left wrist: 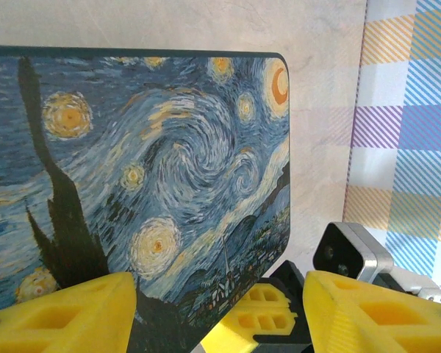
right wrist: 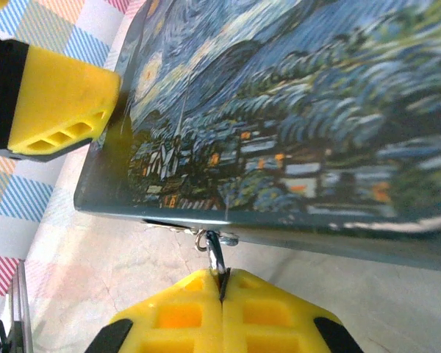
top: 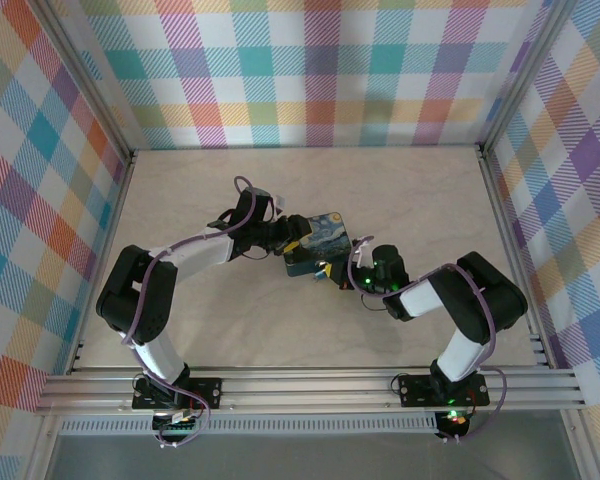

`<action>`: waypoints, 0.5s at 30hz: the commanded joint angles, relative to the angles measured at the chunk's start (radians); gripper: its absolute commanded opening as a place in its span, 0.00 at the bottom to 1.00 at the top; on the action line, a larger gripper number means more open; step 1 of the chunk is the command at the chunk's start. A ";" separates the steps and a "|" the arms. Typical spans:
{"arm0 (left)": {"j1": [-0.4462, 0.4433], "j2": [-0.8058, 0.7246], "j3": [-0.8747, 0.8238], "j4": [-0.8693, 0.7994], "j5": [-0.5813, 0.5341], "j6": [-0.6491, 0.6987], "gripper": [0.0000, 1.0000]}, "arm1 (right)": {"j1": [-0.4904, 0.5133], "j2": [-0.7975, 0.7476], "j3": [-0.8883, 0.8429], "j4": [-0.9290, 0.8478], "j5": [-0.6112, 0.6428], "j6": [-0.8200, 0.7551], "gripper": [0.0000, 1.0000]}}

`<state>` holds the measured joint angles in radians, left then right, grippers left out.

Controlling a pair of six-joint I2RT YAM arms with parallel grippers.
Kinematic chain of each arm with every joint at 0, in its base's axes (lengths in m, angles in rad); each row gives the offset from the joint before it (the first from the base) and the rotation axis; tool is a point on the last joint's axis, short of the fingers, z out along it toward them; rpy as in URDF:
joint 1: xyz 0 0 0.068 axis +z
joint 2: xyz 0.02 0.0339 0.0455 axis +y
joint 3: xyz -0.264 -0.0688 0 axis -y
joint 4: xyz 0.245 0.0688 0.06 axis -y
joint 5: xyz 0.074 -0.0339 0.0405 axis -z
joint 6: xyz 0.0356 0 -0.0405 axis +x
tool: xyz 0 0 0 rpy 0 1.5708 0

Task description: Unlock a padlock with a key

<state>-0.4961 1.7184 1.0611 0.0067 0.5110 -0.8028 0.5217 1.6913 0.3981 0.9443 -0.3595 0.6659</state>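
The right gripper (right wrist: 222, 278) is shown closed on the presumed key (right wrist: 219, 259) just under the padlock (right wrist: 224, 237) at the tin's (right wrist: 294, 110) near edge, where straight, unforced entry is advised; the left gripper is part open.

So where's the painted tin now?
Top view: the painted tin is mid-table, the left gripper at its left edge, the right gripper at its near edge.

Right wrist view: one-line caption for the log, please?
Right gripper shut on a thin key at the painted tin's near edge.
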 commanded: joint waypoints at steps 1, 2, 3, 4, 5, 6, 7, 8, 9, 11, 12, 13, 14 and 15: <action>-0.009 -0.006 -0.033 -0.061 -0.017 0.005 0.62 | -0.010 -0.035 -0.006 0.077 0.003 0.015 0.02; -0.009 -0.008 -0.033 -0.060 -0.017 0.004 0.62 | -0.009 -0.036 -0.008 0.075 0.003 0.015 0.02; -0.009 -0.008 -0.032 -0.060 -0.017 0.005 0.62 | -0.011 -0.039 -0.011 0.073 0.005 0.014 0.02; -0.009 -0.010 -0.029 -0.061 -0.018 0.005 0.62 | -0.011 -0.042 -0.013 0.069 0.008 0.012 0.02; -0.009 -0.011 -0.029 -0.061 -0.018 0.004 0.62 | -0.012 -0.048 -0.016 0.062 0.008 0.010 0.02; -0.009 -0.014 -0.029 -0.060 -0.020 0.003 0.63 | -0.013 -0.054 -0.019 0.053 0.008 0.006 0.02; -0.009 -0.015 -0.028 -0.060 -0.021 0.002 0.63 | -0.012 -0.061 -0.021 0.045 0.010 0.002 0.02; -0.009 -0.019 -0.027 -0.060 -0.024 0.001 0.64 | -0.013 -0.068 -0.023 0.035 0.011 -0.002 0.03; -0.009 -0.022 -0.026 -0.061 -0.028 -0.001 0.65 | -0.013 -0.076 -0.026 0.025 0.013 -0.006 0.03; -0.007 -0.029 -0.022 -0.062 -0.033 -0.001 0.66 | -0.014 -0.095 -0.032 0.004 0.016 -0.012 0.03; -0.007 -0.032 -0.017 -0.065 -0.036 -0.001 0.67 | -0.014 -0.106 -0.034 -0.009 0.019 -0.016 0.03; -0.006 -0.034 -0.015 -0.069 -0.039 0.001 0.68 | -0.014 -0.118 -0.037 -0.023 0.020 -0.019 0.03; -0.003 -0.037 -0.011 -0.073 -0.040 0.003 0.69 | -0.014 -0.132 -0.041 -0.037 0.024 -0.024 0.03; -0.002 -0.040 -0.007 -0.073 -0.040 0.002 0.70 | -0.014 -0.148 -0.045 -0.054 0.024 -0.028 0.03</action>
<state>-0.4961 1.7046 1.0607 -0.0006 0.5022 -0.8028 0.5110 1.5906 0.3702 0.9104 -0.3443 0.6647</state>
